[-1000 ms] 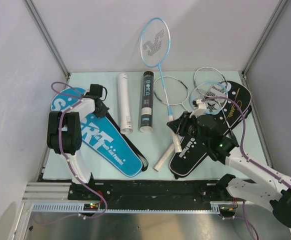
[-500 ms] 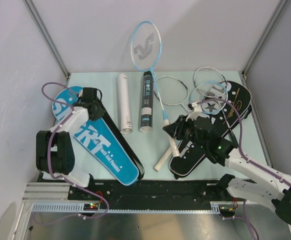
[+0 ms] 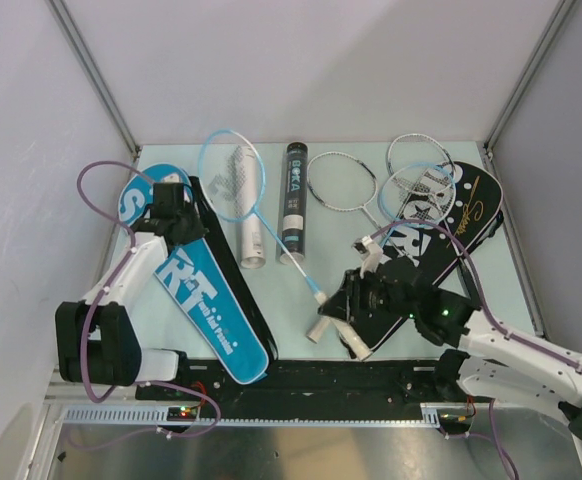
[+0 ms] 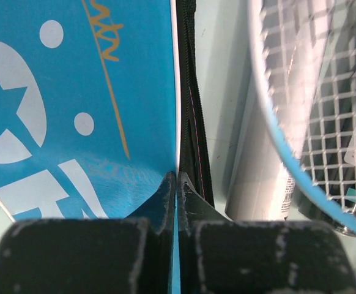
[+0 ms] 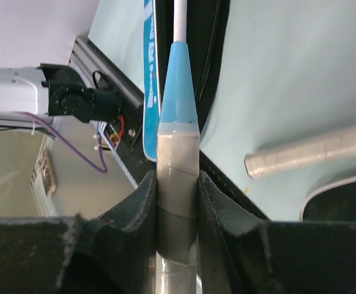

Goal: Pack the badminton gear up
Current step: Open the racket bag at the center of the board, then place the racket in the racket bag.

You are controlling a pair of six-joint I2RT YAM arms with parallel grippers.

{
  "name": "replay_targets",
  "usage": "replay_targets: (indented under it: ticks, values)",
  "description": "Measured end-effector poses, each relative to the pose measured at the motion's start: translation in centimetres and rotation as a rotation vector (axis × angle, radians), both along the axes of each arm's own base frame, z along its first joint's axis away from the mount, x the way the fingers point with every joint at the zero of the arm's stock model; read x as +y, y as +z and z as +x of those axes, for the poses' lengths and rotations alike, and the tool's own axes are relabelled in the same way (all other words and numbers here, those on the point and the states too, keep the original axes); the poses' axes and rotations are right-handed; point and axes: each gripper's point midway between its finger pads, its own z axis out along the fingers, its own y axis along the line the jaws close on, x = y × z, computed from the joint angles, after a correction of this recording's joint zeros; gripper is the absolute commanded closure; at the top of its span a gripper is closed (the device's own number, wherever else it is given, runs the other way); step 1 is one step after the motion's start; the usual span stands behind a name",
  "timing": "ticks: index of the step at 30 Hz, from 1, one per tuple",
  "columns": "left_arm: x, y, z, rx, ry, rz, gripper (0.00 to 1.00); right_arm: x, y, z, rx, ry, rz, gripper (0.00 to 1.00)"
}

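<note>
A: What has the left gripper [image 4: 177, 181] got?

B: Its fingers are clenched on the zip edge of the flat blue racket-shaped "SPORT" cover [image 3: 196, 290], left of the long black tube [image 3: 294, 200]. I cannot tell whether anything is inside the cover.

A: And the right gripper [image 5: 177, 184]?

B: It is grasping the taped handle of the light blue thin-framed racket [image 3: 233, 178]. The racket's head lies left of the black tube, over the long white tube [image 3: 251, 245].

A: Other containers?

B: The black racket-shaped cover [image 3: 461, 225] lies right of the black tube, with racket heads across its far end. What the 2 tubes contain is hidden.
</note>
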Motion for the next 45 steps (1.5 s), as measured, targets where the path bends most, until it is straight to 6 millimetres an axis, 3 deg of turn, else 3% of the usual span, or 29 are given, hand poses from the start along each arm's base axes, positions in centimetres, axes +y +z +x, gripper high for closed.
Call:
replay_targets:
  ticks: [10, 18, 26, 33, 45]
  values:
    - [-0.8, 0.2, 0.2, -0.014, -0.084, -0.006, 1.00, -3.0, -1.2, -4.4, 0.136, 0.044, 0.007, 1.00]
    - [-1.2, 0.5, 0.2, -0.024, -0.102, -0.018, 1.00, -3.5, -3.0, -6.3, 0.229, 0.074, -0.026, 1.00]
    - [-1.8, 1.1, 0.1, -0.052, -0.128, -0.048, 1.00, -1.5, -3.2, -7.1, 0.260, 0.147, -0.011, 1.00]
    - [-2.9, 0.9, -0.4, -0.057, -0.148, -0.110, 1.00, 1.1, -4.6, -6.3, 0.277, 0.164, -0.019, 1.00]
    - [-4.2, 0.7, -2.3, -0.052, -0.073, -0.263, 1.00, 7.6, -7.6, -1.6, 0.182, 0.112, -0.046, 1.00]
